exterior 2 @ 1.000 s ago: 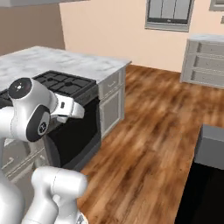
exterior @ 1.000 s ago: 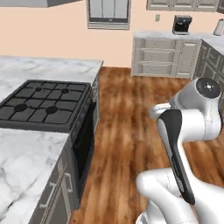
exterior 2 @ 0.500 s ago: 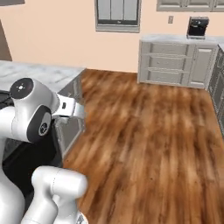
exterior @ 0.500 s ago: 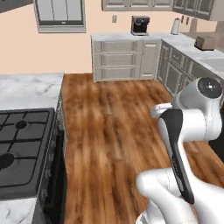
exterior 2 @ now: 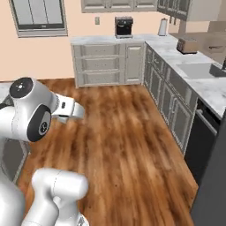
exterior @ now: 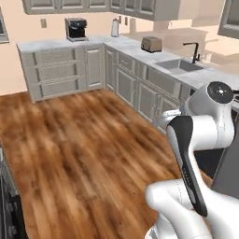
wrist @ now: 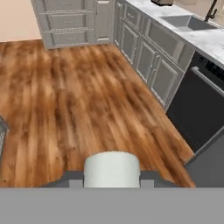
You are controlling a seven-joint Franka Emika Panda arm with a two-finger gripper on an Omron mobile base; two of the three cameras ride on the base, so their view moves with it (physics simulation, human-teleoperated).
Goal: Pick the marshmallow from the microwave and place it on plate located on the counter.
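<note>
Marshmallow (wrist: 111, 168), white cylinder, held between the jaws

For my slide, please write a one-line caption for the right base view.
White arm over a wooden floor, facing grey cabinets, a coffee machine and a sink.

Corner counter (exterior: 140, 49) and wood floor (exterior 2: 119, 145) are seen forward-down from both base views; floor looked down on closer from hand view.

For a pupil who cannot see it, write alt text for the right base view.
A white robot arm stands at lower left on a wooden floor in a kitchen. Grey cabinets under a marble counter run along the back and right walls, with a coffee machine and toaster.
</note>
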